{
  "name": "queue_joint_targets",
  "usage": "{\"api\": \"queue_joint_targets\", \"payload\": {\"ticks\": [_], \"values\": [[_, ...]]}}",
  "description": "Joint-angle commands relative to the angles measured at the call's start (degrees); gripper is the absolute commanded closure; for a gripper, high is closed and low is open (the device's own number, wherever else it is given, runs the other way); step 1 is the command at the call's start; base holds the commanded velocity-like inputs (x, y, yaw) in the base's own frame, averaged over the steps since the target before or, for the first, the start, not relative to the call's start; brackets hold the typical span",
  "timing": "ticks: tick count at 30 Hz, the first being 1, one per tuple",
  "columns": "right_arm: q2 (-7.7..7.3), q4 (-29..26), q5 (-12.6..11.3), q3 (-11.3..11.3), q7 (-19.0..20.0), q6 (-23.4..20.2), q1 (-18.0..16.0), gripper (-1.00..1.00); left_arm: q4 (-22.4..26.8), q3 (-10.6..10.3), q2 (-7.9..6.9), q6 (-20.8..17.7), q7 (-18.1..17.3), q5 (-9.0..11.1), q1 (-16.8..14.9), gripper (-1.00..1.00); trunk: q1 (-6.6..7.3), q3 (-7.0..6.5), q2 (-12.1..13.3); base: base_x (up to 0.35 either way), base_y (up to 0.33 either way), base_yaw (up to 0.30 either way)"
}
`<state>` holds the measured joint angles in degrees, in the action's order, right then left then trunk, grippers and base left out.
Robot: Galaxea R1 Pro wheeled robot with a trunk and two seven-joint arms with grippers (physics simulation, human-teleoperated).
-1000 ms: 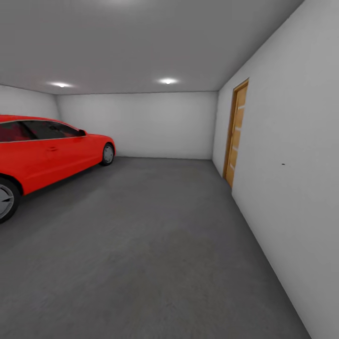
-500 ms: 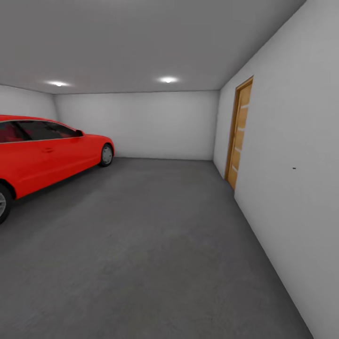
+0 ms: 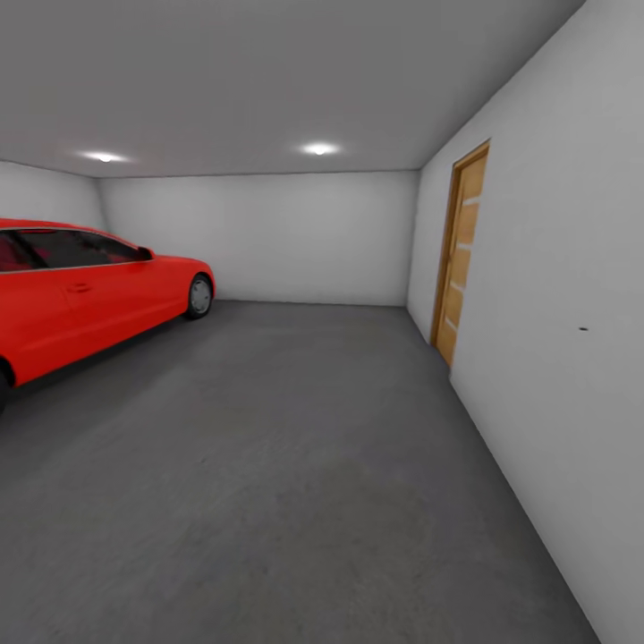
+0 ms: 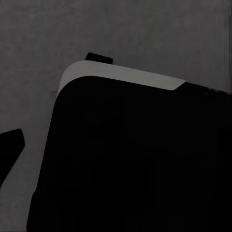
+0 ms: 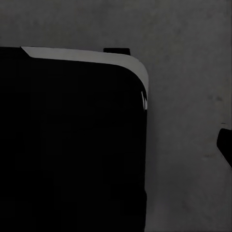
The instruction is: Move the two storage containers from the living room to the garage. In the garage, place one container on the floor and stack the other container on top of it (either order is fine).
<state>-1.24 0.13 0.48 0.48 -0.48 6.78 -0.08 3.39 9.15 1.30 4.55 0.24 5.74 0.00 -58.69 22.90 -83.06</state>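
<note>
The two storage containers are out of view. I am in the garage, with its dark grey concrete floor (image 3: 268, 465) stretching ahead to plain white walls. In the left wrist view, one dark fingertip (image 4: 10, 147) of my left gripper shows at the frame's edge over the floor, beside my own black base (image 4: 135, 159). In the right wrist view, one dark fingertip (image 5: 225, 145) of my right gripper likewise sits at the edge, beside the black base (image 5: 72, 145). Both fingertips stand wide and hold nothing.
A red car (image 3: 89, 291) is parked along the left side. A wooden door (image 3: 461, 259) with horizontal panels is set in the right wall (image 3: 555, 340). Open concrete lies between car and wall, up to the far wall (image 3: 268, 237).
The whole head view has shifted: the car has slid further off the left edge and the door sits slightly further right and larger. The camera has moved, not the things.
</note>
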Motion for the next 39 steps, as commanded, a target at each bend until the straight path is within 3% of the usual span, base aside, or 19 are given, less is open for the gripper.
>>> {"api": "queue_joint_targets", "payload": {"ticks": [1,39], "values": [[0.00,0.02,0.05,0.05,-0.05,0.20,-0.01,-1.00,0.03,-0.01,0.02,0.11,0.03,0.59,0.00,-1.00,-0.04,0.04,-0.02,0.324,0.000,0.000],[-0.08,-0.02,0.15,0.04,-0.05,0.43,-0.01,-1.00,0.02,0.08,0.02,0.33,0.03,0.59,0.00,-1.00,-0.04,0.54,-0.02,0.324,0.000,-0.030]]}}
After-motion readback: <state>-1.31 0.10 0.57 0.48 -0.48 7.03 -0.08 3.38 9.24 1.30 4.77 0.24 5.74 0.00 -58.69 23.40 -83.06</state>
